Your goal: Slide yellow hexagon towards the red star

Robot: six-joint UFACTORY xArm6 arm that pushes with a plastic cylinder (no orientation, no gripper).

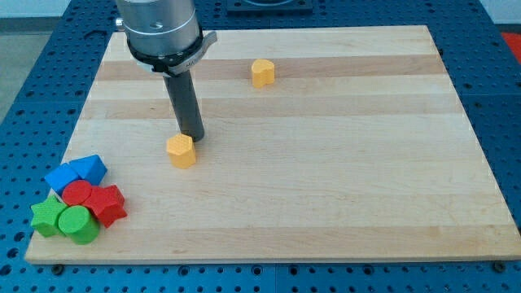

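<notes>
Jaws: none on this arm, so no open or closed state; my tip (194,135) touches the yellow hexagon (181,150) at its upper right edge. Red star (107,203) sits well apart toward the view's bottom left, clustered with a red cylinder (76,192), blue blocks (77,172) and green blocks (63,220). Second yellow block (262,72) lies near the board's (342,163) top.

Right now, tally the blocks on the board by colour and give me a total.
Yellow: 2, a yellow hexagon block just below my tip and a second yellow block near the view's top.
Blue: 2, a blue block and a blue wedge-like block.
Red: 2, a red round block and a red star block.
Green: 2, a green star block and a green cylinder block.
Total: 8.
</notes>
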